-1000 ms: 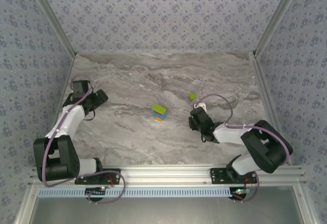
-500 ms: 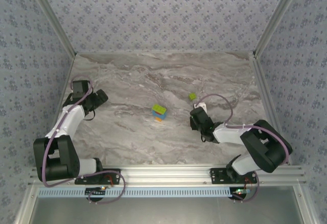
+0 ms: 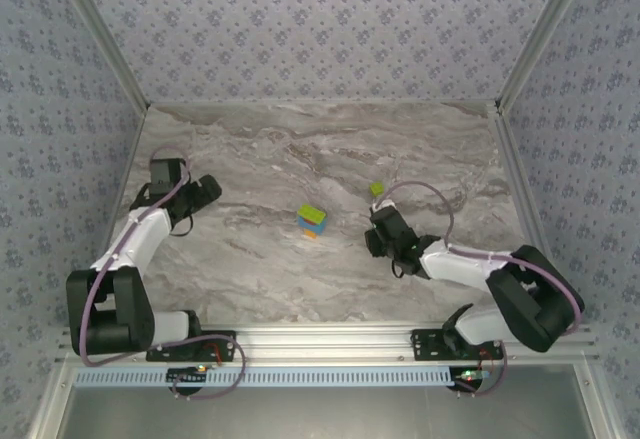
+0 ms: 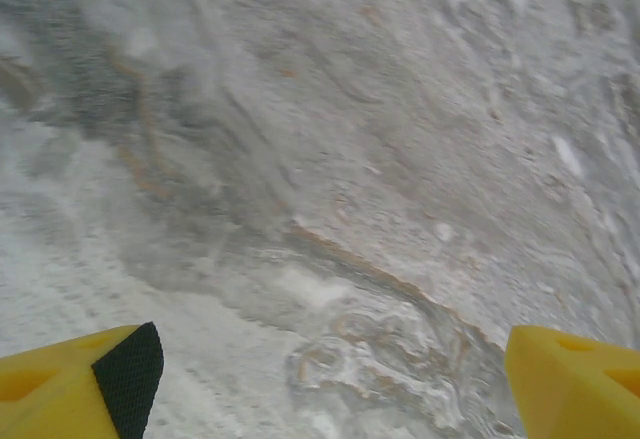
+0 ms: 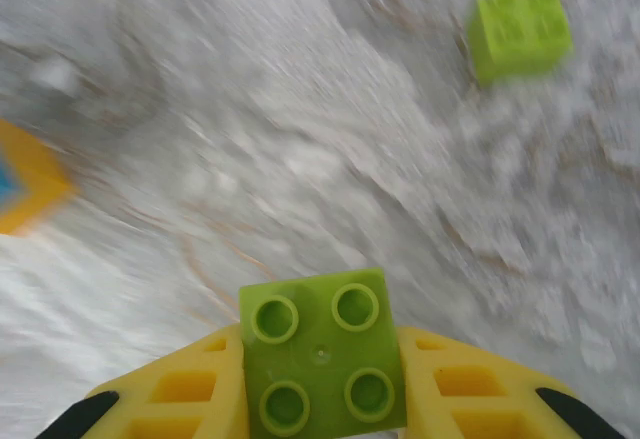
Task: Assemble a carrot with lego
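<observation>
A joined stack of lego (image 3: pixel 312 220) lies at the table's middle, lime green over blue with orange at the bottom edge; its orange and blue end (image 5: pixel 22 184) shows blurred at the left of the right wrist view. My right gripper (image 3: pixel 374 239) hovers just right of it, shut on a lime-green four-stud brick (image 5: pixel 320 352) held between the yellow fingers (image 5: pixel 185 399). Another lime-green brick (image 3: pixel 377 189) (image 5: pixel 519 29) lies loose beyond it. My left gripper (image 3: pixel 207 190) (image 4: pixel 335 399) is far left, open over bare marble with nothing between its fingers (image 4: pixel 80 394).
The marble table (image 3: pixel 250 149) is fenced by aluminium posts and patterned walls on three sides. The arm bases are bolted to a rail (image 3: pixel 330 339) at the near edge.
The right gripper has closed on the lime-green brick and shifted slightly left toward the stack. The left arm has swung a little to the right, still open.
</observation>
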Robot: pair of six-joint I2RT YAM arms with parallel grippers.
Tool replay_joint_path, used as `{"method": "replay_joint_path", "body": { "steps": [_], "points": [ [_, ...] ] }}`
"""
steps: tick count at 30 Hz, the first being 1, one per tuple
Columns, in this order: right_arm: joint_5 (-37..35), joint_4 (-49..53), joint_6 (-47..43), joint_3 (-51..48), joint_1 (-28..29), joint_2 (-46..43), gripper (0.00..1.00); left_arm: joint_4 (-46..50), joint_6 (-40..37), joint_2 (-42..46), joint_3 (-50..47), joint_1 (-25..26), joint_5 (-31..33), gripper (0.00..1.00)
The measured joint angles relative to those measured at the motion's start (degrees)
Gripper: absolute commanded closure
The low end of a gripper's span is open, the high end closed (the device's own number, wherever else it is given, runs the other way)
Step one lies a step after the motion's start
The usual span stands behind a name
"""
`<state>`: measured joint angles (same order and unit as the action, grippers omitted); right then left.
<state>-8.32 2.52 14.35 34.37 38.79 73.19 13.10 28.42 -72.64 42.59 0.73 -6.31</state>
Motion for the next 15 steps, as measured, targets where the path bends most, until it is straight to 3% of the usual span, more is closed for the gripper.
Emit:
{"method": "replay_joint_path", "body": {
  "steps": [4, 8, 15],
  "points": [
    [6.82, 6.88, -6.60, 8.55, -0.59, -2.21, 0.71, -6.12, -2.54, 2.25, -3.34, 3.08, -4.17, 0.10],
    [11.65, 12.92, -11.69, 14.49, -1.01, -1.57, 0.71, -13.25, -5.31, 2.34, -5.57, 5.25, -12.37, 0.10],
    [14.69, 17.99, -15.15, 16.68, -1.53, 1.68, 0.72, -18.82, -10.73, 1.01, -6.03, 10.73, -22.91, 0.08]
  ]
}}
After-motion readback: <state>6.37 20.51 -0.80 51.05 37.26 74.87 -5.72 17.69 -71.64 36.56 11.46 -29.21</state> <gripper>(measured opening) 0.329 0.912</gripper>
